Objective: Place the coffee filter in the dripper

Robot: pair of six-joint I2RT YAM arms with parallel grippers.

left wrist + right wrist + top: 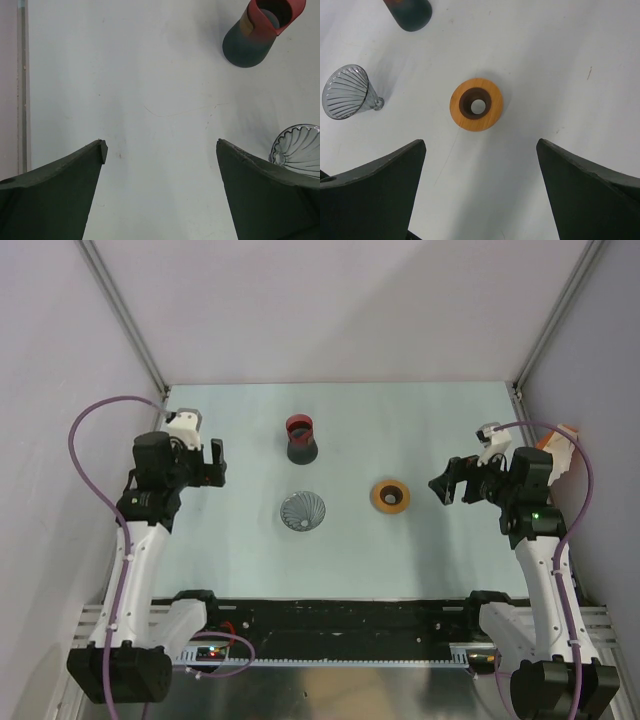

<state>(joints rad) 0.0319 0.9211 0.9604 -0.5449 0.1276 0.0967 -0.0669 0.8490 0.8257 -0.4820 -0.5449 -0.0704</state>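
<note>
The coffee filter, a clear grey-tinted ribbed cone, sits on the table between the arms. In the right wrist view it (347, 92) looks tipped on its side, stem to the right. Its rim shows at the right edge of the left wrist view (300, 150). My left gripper (215, 462) is open and empty over bare table at the left (160, 145). My right gripper (445, 485) is open and empty, just right of the orange ring (480, 142).
A dark cup with a red rim (300, 440) stands behind the coffee filter. An orange ring with a dark centre (390, 497) lies right of the coffee filter. A white and orange object (560, 448) sits by the right wall. Walls enclose three sides.
</note>
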